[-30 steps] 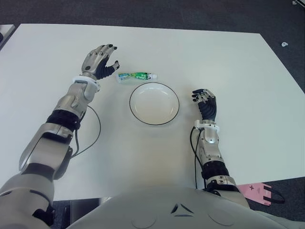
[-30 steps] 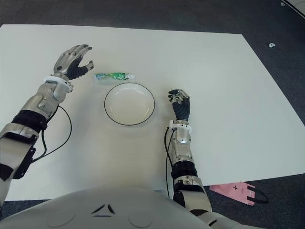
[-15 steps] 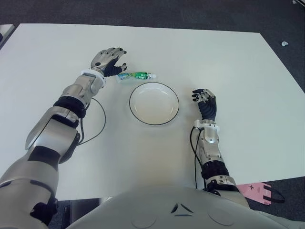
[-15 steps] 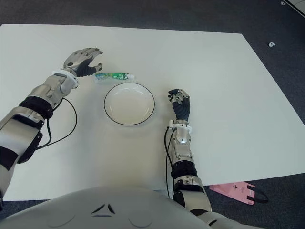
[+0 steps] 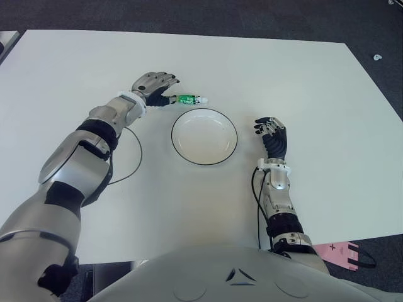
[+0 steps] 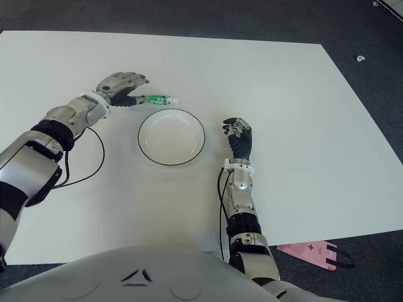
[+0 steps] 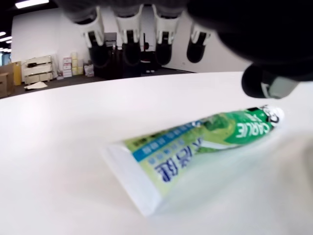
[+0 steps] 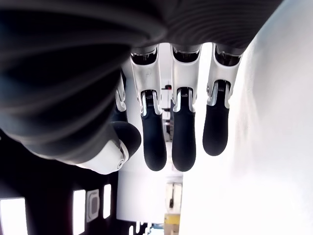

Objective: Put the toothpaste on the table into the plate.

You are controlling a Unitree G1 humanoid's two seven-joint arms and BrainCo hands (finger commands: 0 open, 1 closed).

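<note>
The right hand (image 5: 272,134), fingers loosely extended and empty, showed right of the plate (image 5: 204,136). Just beyond the plate's far-left rim, the toothpaste (image 7: 195,146) lay on the table (image 5: 302,82). The left hand (image 5: 155,87) covered its left end; the wrist view showed fingers (image 7: 129,36) spread above, not gripping.

- The eye views are bright and even; the white tabletop (image 5: 302,82) reflects soft light with no harsh glare.
- Shadows are faint: a thin soft one under the plate (image 5: 204,136) rim and beside the left hand (image 5: 154,87).
- The dark floor (image 5: 189,16) beyond the tabletop stays dim.
- In the left wrist view the toothpaste tube (image 7: 195,147) is fairly sharp, while the fingers (image 7: 129,29) close to the lens are blurred and dark.
- In the right wrist view the right hand (image 8: 176,122) is backlit; the tabletop beside it looks washed out, perhaps overexposed.
</note>
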